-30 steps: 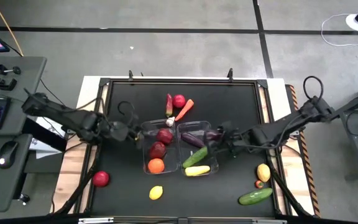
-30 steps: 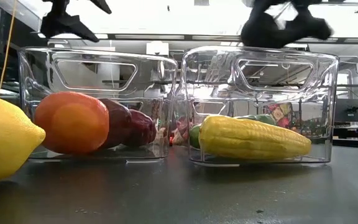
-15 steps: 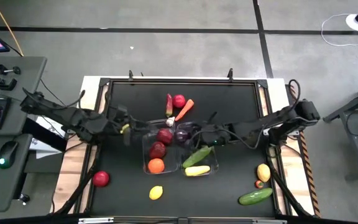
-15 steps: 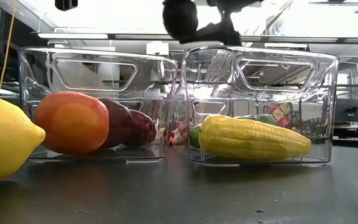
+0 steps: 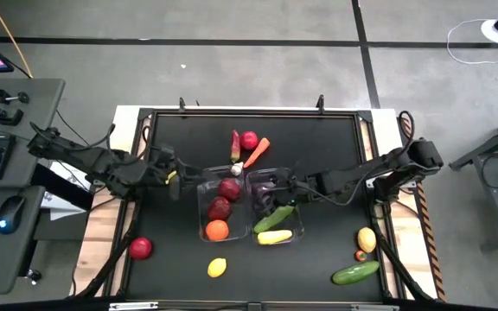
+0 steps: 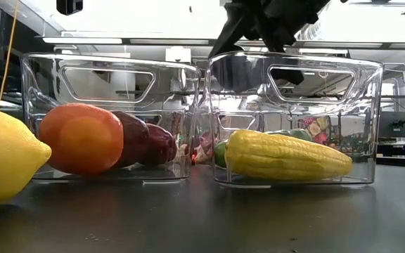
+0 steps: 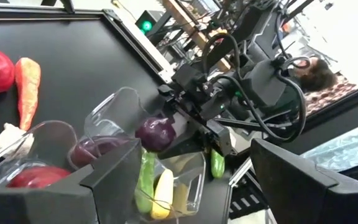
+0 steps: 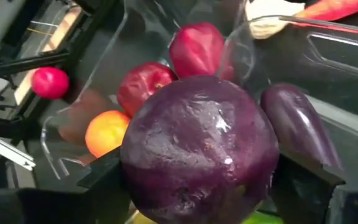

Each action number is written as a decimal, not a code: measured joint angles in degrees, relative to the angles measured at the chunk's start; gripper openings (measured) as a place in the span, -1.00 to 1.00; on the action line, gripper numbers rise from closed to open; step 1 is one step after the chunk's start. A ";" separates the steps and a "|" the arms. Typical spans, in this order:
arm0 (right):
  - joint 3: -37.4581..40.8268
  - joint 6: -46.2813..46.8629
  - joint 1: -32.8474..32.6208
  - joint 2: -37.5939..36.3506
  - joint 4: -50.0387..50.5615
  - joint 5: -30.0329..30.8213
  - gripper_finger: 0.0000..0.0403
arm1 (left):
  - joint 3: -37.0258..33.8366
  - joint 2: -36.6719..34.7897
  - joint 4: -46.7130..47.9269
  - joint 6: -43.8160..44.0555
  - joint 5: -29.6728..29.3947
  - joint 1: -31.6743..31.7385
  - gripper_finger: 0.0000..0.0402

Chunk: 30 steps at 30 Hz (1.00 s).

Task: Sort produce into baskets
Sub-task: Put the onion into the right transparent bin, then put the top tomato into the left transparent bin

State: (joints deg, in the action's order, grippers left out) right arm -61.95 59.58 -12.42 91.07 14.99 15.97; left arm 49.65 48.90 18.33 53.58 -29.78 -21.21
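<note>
My right gripper [image 5: 272, 184] is shut on a round purple vegetable [image 8: 197, 149], held over the far end of the right clear bin [image 5: 294, 226]. That bin holds an eggplant [image 8: 297, 121], a cucumber [image 5: 274, 216] and a yellow corn cob [image 6: 287, 156]. The left bin [image 5: 202, 212] holds red apples [image 5: 223, 199] and an orange [image 5: 217, 230]. My left gripper [image 5: 176, 179] is open and empty just left of the left bin. My right gripper pinches the purple vegetable's two opposite sides [image 8: 135, 168] between its two fingers. The fingers come from the table's right, slanting down. The vegetable is lifted clear, above the eggplant in the right bin.
Loose on the table are a red apple [image 5: 140, 248], a lemon [image 5: 217, 268], a cucumber [image 5: 354, 273] and a yellow fruit [image 5: 367, 239] near the front. An apple [image 5: 249, 140], a carrot [image 5: 258, 151] and a garlic bulb [image 5: 237, 168] lie behind the bins.
My right gripper has carried the purple vegetable toward the table's left, past the bins' shared wall, then back a little and down over the right bin's far end. My left gripper has risen slightly.
</note>
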 joint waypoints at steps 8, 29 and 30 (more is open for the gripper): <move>0.00 -4.19 -0.35 0.00 0.23 -2.39 0.53 | 0.00 0.09 0.10 -0.18 0.00 0.00 0.44; -6.39 -4.71 0.70 -1.75 0.20 -7.48 0.86 | 3.38 2.42 2.84 1.47 10.19 16.14 0.44; -7.54 -5.73 0.68 -2.21 0.21 -6.65 0.86 | 4.82 3.76 4.41 0.36 13.29 19.48 0.44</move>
State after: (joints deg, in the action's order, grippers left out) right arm -69.49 53.85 -11.74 88.86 15.20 9.32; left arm 54.46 52.66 22.74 53.95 -16.49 -1.73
